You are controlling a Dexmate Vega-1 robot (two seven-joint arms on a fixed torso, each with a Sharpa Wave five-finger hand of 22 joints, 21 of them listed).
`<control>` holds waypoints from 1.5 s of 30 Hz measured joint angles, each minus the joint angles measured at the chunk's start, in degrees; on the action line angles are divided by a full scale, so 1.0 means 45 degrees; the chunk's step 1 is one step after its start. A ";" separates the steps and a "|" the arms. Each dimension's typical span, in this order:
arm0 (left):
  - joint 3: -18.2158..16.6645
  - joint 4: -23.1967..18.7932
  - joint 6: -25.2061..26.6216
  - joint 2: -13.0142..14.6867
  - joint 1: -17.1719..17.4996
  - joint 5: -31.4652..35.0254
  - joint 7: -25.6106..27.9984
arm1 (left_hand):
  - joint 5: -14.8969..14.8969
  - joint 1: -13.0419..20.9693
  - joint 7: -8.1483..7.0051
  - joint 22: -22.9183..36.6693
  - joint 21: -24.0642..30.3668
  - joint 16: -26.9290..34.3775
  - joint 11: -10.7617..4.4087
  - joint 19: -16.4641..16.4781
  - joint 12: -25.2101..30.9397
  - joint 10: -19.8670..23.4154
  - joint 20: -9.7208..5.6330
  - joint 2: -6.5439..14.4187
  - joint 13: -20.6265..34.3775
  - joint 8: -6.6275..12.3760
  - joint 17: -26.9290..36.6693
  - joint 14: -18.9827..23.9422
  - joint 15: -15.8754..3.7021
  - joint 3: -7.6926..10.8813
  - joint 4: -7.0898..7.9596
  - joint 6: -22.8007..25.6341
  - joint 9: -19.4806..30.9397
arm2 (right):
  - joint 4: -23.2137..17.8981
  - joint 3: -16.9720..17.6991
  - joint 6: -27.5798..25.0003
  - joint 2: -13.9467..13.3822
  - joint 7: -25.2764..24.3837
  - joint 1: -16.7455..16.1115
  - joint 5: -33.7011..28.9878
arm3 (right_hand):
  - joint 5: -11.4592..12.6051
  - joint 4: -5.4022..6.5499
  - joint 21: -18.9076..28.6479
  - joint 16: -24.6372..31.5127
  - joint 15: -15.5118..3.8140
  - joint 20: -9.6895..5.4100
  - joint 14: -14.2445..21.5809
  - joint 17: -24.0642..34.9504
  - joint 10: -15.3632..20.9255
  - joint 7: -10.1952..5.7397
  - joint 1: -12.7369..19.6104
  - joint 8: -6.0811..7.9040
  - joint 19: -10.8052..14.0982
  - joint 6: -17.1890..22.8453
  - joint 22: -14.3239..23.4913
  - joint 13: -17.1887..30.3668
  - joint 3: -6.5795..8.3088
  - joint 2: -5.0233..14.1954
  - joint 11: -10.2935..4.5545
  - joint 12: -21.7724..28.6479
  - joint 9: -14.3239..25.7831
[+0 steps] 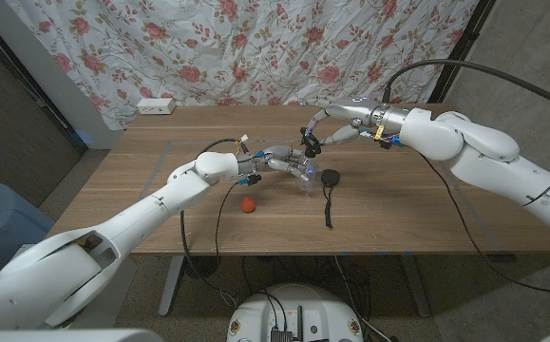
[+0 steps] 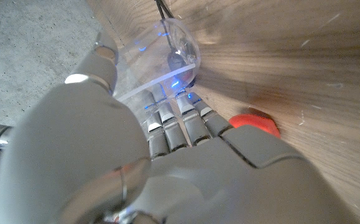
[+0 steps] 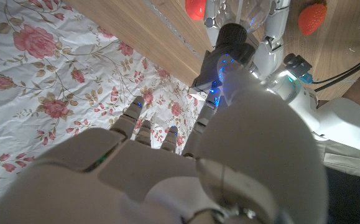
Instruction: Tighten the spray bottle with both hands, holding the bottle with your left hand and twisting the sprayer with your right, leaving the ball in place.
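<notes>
Left hand wraps the clear bottle — light, slippery plastic, I judge — right hand pinching its sprayer.

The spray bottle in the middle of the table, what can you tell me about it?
The spray bottle has a clear, see-through plastic body and a black sprayer on top. It stands near the table's middle, leaning a little. The left hand grips the clear body, while the right hand holds the sprayer from above. A small red ball lies beside it on the wood, apart from it. Whether there is liquid inside cannot be told.
</notes>
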 measured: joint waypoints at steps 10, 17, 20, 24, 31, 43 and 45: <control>0.0019 0.0151 -0.0090 -0.0074 -0.0057 -0.0007 -0.0062 | -0.0002 0.0000 -0.0001 0.0000 0.0000 0.0000 0.0000 0.0000 -0.0055 0.0000 0.0000 0.0000 0.0000 0.0000 0.0001 0.0046 0.0046 0.0051 -0.0051 -0.0001 0.0002 | 0.0041 -0.0257 -0.0044 0.0081 0.0483 0.0389 -0.0061 | -0.0097 -0.0090 0.0001 -0.0044 0.0026 -0.0045 -0.0244 0.0059 -0.0456 0.0044 0.0488 -0.0077 -0.0228 0.0044 0.0001 -0.0054 0.0163 0.0152 0.0047 -0.0048 -0.0065; 0.0030 0.0250 -0.0141 -0.0111 -0.0097 -0.0014 -0.0083 | 0.0030 0.0000 -0.0022 0.0000 0.0000 0.0000 0.0000 0.0000 -0.0084 -0.0001 0.0000 0.0000 0.0001 0.0000 0.0002 0.0046 0.0046 0.0071 -0.0071 -0.0022 0.0008 | 0.0207 -0.0462 0.0079 0.0187 0.0764 0.0677 -0.0242 | -0.0098 -0.0056 0.0001 -0.0043 0.0026 -0.0045 -0.0243 0.0058 -0.0455 0.0045 0.0621 -0.0081 -0.0227 0.0042 0.0000 -0.0072 0.0197 0.0285 0.0047 -0.0047 -0.0064; 0.0032 0.0262 -0.0152 -0.0115 -0.0104 -0.0014 -0.0087 | 0.0042 0.0000 -0.0022 0.0000 0.0000 0.0000 0.0000 -0.0001 -0.0084 -0.0001 0.0000 0.0000 0.0001 0.0000 0.0002 0.0046 0.0046 0.0102 -0.0102 -0.0022 0.0008 | 0.0274 -0.0540 0.0107 0.0234 0.0858 0.0788 -0.0294 | -0.0195 -0.0056 0.0001 -0.0043 0.0026 -0.0044 -0.0243 0.0057 -0.0455 0.0045 0.0621 -0.0081 -0.0226 0.0042 0.0001 -0.0072 0.0197 0.0285 0.0047 -0.0047 -0.0063; 0.0035 0.0268 -0.0155 -0.0116 -0.0106 -0.0014 -0.0096 | 0.0042 0.0000 -0.0022 0.0000 0.0000 0.0000 0.0003 0.0000 -0.0091 0.0003 0.0000 0.0000 0.0001 0.0000 0.0002 0.0113 -0.0021 0.0102 -0.0102 -0.0022 0.0008 | 0.0340 -0.0634 0.0114 0.0289 0.1018 0.0926 -0.0347 | -0.0195 -0.0056 0.0001 -0.0042 0.0026 -0.0044 -0.0243 0.0057 -0.0522 0.0046 0.0620 -0.0151 -0.0226 0.0041 0.0000 -0.0071 0.0197 0.0285 0.0114 -0.0047 -0.0063; 0.0051 0.0297 -0.0156 -0.0133 -0.0125 -0.0015 -0.0117 | 0.0041 0.0000 -0.0013 0.0000 0.0000 0.0000 0.0051 -0.0001 -0.0037 0.0051 0.0000 0.0000 0.0001 0.0000 0.0029 0.0113 -0.0022 0.0126 -0.0126 -0.0013 0.0007 | 0.0351 -0.0678 0.0010 0.0317 0.1323 0.1002 -0.0357 | -0.0294 0.0017 0.0001 0.0009 0.0118 -0.0044 -0.0334 0.0057 -0.0711 0.0026 0.0617 -0.0326 -0.0225 -0.0268 0.0000 -0.0071 0.0124 0.0282 0.0304 -0.0047 -0.0165; 0.0092 0.0327 -0.0214 -0.0157 -0.0164 -0.0003 -0.0175 | 0.0039 0.0000 0.0030 0.0000 0.0000 0.0056 0.0079 0.0023 -0.0037 0.0079 0.0024 0.0000 0.0001 0.0000 0.0035 0.0113 -0.0021 0.0157 -0.0157 0.0030 0.0003 | 0.0071 -0.0771 -0.0612 0.0312 0.2115 0.1254 -0.0319 | -0.0491 0.0193 0.0045 0.0009 0.0279 0.0104 -0.0309 0.0063 -0.1045 0.0048 0.0410 -0.1086 -0.0267 -0.1477 0.0000 -0.0069 -0.0053 0.0080 0.0638 -0.0047 -0.0325; 0.0095 0.0327 -0.0214 -0.0157 -0.0164 -0.0003 -0.0175 | 0.0038 0.0000 0.0077 0.0000 0.0000 0.0056 0.0105 0.0072 -0.0015 0.0105 -0.0025 0.0000 0.0000 0.0000 0.0061 0.0158 0.0025 0.0157 -0.0157 0.0077 -0.0001 | 0.0071 -0.0771 -0.0805 0.0312 0.2343 0.1254 -0.0313 | -0.0491 0.0192 0.0045 0.0009 0.0374 0.0166 -0.0313 0.0114 -0.1131 0.0054 0.0226 -0.1231 -0.0246 -0.1770 0.0000 -0.0069 -0.0053 0.0069 0.0725 -0.0047 -0.0356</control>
